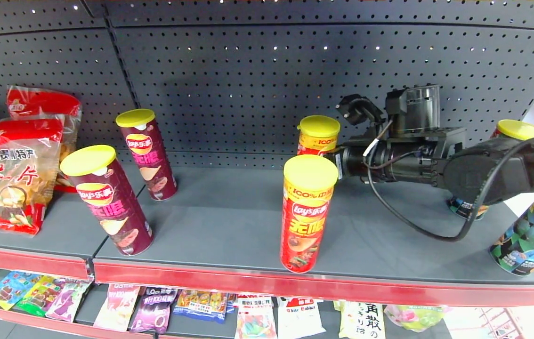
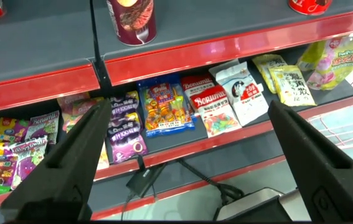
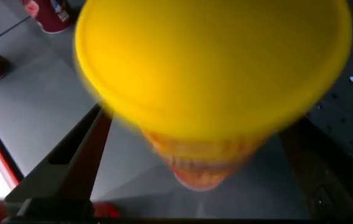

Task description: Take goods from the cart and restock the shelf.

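- The right gripper (image 3: 198, 134) is at the rear red can (image 1: 318, 136) with the yellow lid. The arm comes in from the right side, level over the shelf (image 1: 229, 207).
- Its fingers (image 3: 64, 168) stand one on each side of this can. They do not press on it but are only beside it.
- The rear red can stands upright near the pegboard back wall, just behind the front red can (image 1: 307, 216), which is upright near the red front edge.
- Two maroon cans — one (image 1: 107, 202) at the front, one (image 1: 147, 153) further back — stand on the left part of the shelf, both tilted in the head view.
- Snack bags (image 1: 17, 174) lean at the far left; a dark patterned can (image 1: 530, 235) stands at the far right.
- The left gripper (image 2: 188, 106) is low, in front of the lower shelf (image 2: 238, 140) where candy bags (image 2: 164, 109) lie in a row. Its fingers (image 2: 70, 162) are spread wide and grasp nothing.
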You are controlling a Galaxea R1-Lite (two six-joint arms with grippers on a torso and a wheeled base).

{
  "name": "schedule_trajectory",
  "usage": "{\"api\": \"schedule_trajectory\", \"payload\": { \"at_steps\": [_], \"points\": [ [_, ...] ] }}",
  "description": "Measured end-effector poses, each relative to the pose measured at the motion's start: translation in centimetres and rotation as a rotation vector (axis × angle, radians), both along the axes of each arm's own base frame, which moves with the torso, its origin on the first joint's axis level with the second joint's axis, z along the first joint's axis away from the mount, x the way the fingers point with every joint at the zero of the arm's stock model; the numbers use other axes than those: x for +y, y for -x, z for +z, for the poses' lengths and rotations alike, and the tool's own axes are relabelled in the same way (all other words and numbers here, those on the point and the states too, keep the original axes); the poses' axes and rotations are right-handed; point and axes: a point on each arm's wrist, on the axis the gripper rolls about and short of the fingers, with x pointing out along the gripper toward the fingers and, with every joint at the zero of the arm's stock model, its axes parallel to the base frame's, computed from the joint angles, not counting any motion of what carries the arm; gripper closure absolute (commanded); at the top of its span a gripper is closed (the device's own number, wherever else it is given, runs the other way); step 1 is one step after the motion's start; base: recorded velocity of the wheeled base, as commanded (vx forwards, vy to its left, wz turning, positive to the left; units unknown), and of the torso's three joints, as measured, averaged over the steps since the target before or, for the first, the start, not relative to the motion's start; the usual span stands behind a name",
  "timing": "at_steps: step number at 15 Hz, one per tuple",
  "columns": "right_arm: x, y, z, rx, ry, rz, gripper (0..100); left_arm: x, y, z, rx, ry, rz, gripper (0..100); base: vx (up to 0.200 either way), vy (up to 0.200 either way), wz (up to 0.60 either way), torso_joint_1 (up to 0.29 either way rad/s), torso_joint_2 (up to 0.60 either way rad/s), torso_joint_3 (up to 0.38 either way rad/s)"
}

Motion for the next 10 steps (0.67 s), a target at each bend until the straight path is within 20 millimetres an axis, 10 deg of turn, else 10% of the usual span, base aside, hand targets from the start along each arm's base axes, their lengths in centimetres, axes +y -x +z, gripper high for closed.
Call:
{"api": "schedule_trajectory", "payload": {
  "at_steps": [10],
  "points": [
    [-6.6,8.0,-1.6,0.081,0.083,-0.177,0,-0.2,-0.2,-0.6,0.026,-0.011,-0.04,0,0.0,0.0,0.0,0.0,0.0,0.0]
  ]
}}
